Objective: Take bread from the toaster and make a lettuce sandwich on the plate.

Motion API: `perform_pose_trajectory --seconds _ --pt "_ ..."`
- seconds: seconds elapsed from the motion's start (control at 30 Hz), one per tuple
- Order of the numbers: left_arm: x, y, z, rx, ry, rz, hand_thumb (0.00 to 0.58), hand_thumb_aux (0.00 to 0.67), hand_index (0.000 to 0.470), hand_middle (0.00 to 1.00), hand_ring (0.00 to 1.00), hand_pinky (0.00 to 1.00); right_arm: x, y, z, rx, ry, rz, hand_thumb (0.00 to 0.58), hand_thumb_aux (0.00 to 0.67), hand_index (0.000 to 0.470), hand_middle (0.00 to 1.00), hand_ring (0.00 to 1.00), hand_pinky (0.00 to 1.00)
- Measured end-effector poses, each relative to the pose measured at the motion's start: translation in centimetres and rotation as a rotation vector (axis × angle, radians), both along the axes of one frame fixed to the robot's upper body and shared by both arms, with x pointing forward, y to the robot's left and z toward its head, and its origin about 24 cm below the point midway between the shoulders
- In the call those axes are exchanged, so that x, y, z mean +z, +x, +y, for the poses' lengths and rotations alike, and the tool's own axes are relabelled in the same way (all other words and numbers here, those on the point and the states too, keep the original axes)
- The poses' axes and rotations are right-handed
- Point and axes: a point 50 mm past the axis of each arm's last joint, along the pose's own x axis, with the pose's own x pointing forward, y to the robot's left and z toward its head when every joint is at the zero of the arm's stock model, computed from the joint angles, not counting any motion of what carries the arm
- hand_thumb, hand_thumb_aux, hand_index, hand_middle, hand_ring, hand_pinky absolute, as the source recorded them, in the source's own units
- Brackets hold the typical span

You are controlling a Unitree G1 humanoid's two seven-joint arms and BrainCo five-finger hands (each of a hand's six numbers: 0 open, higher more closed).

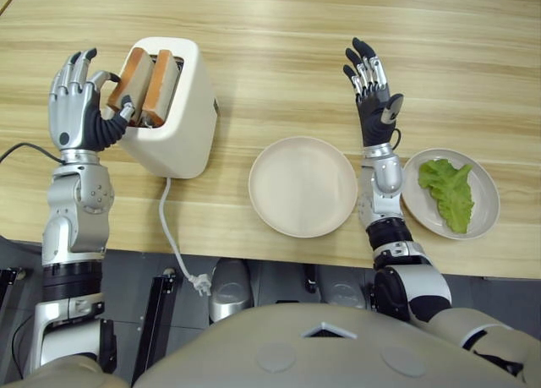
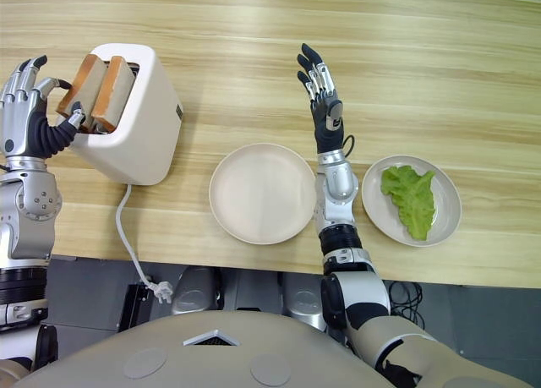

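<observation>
Since the bread stands on edge in the toaster [image 1: 182,109] just to the right of the left hand [image 1: 76,109], that hand is plainly the nearer one and the coming pull should run along the slots, up and out. Its thumb and one bent finger are open around the near edge of the left slice [image 1: 133,73], while the other fingers stand straight; the slice sits in its slot, with the second slice [image 1: 162,88] close beside it. Well to the right, the empty plate [image 1: 303,185] lies on the counter [image 1: 338,33]. The right hand [image 1: 370,88] is flat and open, holding nothing, fingers pointing away, between that plate and the small plate [image 1: 489,206] carrying the lettuce [image 1: 448,189].
</observation>
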Motion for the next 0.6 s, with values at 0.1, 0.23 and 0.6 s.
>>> perform_pose_trajectory --seconds 0.1,0.23,0.6 --pt "-0.10 0.10 0.07 0.001 -0.002 0.000 0.516 0.447 0.307 0.00 0.00 0.00 0.01 0.00 -0.04 -0.001 -0.009 -0.001 0.000 0.000 0.000 0.00 0.00 0.00" --pt "-0.24 0.22 0.13 -0.002 -0.015 -0.002 0.521 0.457 0.314 0.00 0.00 0.00 0.05 -0.05 0.07 0.000 -0.018 -0.008 0.000 0.000 0.000 0.00 0.00 0.00" --pt "-0.46 0.36 0.62 0.010 -0.030 -0.011 0.472 0.381 0.262 0.00 0.00 0.00 -0.02 -0.09 0.17 -0.003 -0.027 -0.011 0.000 0.000 0.000 0.00 0.00 0.00"
